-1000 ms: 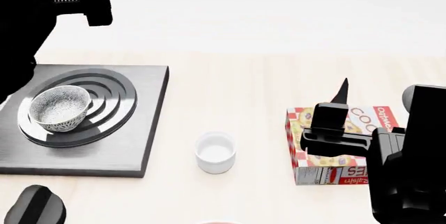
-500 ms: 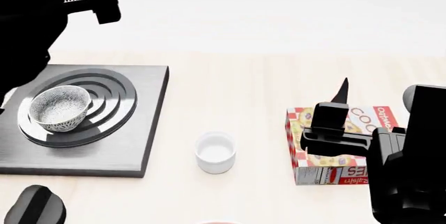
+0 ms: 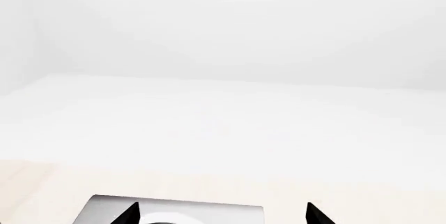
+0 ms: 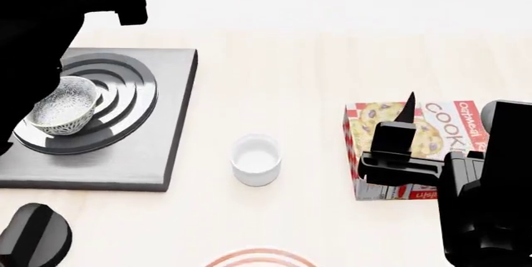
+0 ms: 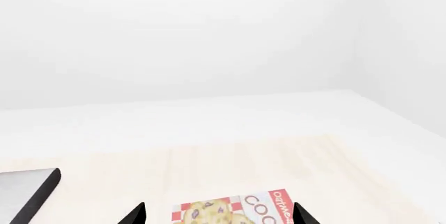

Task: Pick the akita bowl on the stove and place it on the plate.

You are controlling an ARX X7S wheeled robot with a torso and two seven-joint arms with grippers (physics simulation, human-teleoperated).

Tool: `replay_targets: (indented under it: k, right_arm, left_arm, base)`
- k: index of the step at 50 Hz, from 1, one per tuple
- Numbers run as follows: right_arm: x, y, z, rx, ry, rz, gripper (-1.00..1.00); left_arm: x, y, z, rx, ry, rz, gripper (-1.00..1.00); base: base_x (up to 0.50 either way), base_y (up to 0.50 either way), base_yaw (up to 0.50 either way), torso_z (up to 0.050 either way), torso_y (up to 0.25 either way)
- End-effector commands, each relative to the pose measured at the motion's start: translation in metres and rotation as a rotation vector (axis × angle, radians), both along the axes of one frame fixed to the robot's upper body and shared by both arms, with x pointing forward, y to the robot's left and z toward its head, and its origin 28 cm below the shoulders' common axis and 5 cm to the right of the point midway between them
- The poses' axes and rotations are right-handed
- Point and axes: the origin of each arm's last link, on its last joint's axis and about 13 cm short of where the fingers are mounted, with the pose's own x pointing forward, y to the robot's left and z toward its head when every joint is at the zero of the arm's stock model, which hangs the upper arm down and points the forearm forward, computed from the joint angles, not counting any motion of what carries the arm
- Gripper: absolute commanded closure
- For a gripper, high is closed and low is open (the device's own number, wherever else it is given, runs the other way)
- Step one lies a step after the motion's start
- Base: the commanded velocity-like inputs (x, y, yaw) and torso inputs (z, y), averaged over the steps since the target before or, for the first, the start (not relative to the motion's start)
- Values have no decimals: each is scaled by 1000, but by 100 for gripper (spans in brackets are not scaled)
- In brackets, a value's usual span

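I'm in the approach: my left pincer (image 3: 221, 214), tips spread and empty, hangs above the akita bowl (image 4: 63, 105) on the stove (image 4: 158, 149); next it must descend onto its rim.

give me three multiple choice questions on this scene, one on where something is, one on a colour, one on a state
1. Where does the speckled black-and-white akita bowl sit?
A. on the dark-grey square stove's black rings
B. on the cookie box
C. on the red-ringed plate

2. What colour is the small plain cup at mid table?
A. red
B. white
C. black

3. How does the right gripper stand?
A. shut on the cup
B. shut on the box
C. open, holding nothing

Answers:
1 A, the bowl rests on the rings in the head view.
2 B, it is plain white.
3 C, its fingertips are spread with only the cookie box lying beyond them.
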Motion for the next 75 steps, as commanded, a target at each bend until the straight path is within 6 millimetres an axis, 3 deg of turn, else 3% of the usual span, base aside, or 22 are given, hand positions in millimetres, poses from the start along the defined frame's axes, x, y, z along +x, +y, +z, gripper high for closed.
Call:
replay_targets:
  k: [1,34,51,75]
  right_arm:
    - [1,-2,-1,22,-7,-4,-100]
    - [0,-1,1,20,-6,0,-100]
    - [1,-2,-1,22,-4,0,-100]
    - [0,-1,0,20,-4,1,-100]
  left_arm:
    - [0,-5,-2,31,-16,-37,-100]
    - [-1,-3,-7,57,8,-32,-100]
    - [-1,-3,-29,358,51,24,-100]
    - [-4,0,-55,485,151,66,-100]
  base:
    - [0,0,0,4,-125]
    - [0,0,0,0,-76]
    - [0,0,0,0,0]
    - [0,0,0,0,0]
